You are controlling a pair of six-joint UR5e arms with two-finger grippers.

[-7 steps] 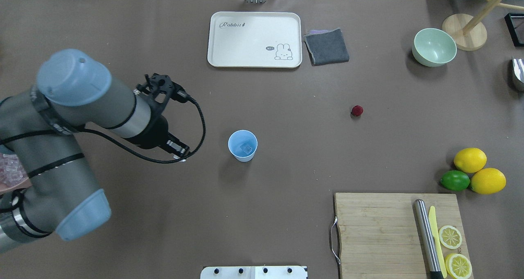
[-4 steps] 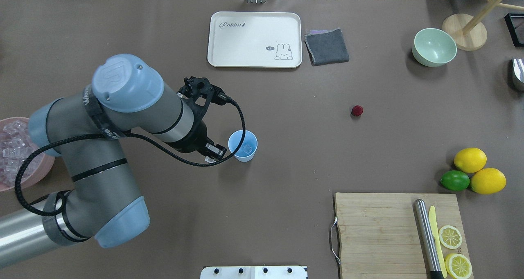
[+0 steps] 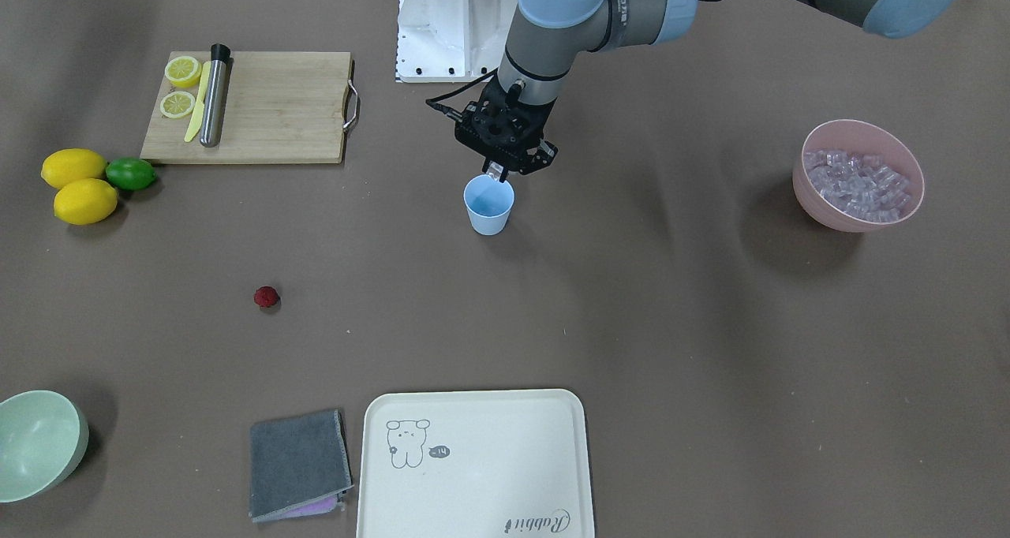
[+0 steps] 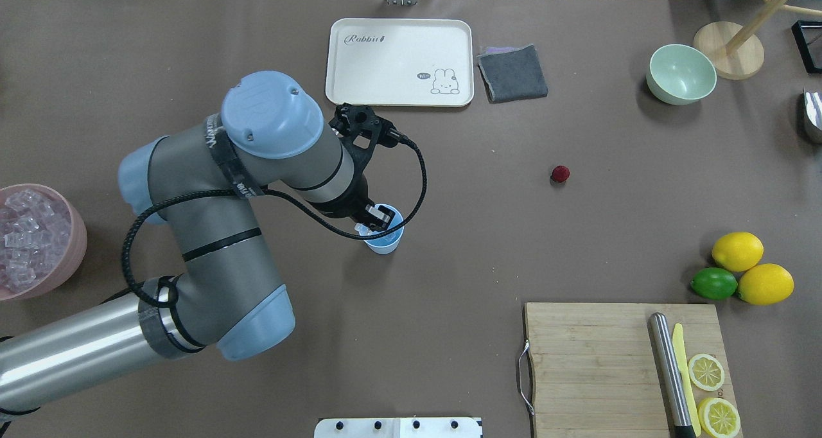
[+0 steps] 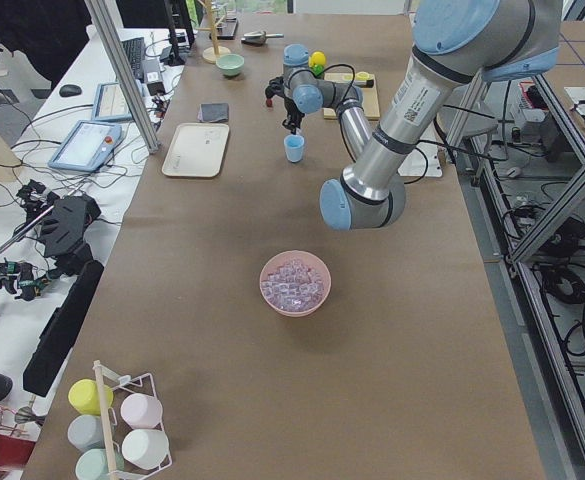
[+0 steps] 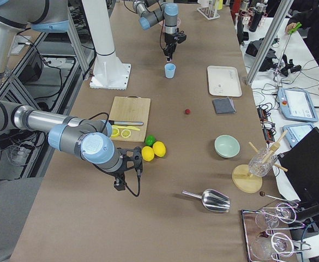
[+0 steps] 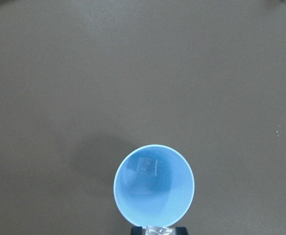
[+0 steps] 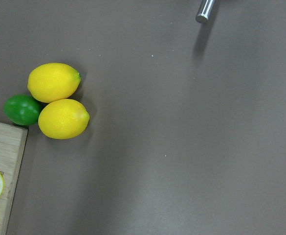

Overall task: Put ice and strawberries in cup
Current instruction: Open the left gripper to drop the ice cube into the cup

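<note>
Left gripper clamps an ice cube over the upright light-blue cup, mouth up, mid-table; a second cube lies inside. Tray reads "Rabbit". Right gripper: empty; whether open or closed cannot be told.

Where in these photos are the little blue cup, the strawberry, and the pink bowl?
Blue cup point(image 3: 489, 217): front-facing view, on its outer wall below the rim.
Strawberry point(image 3: 267, 296): front-facing view, on the berry's middle.
Pink bowl point(image 3: 856, 133): front-facing view, on the bare inner wall near the rim.
</note>
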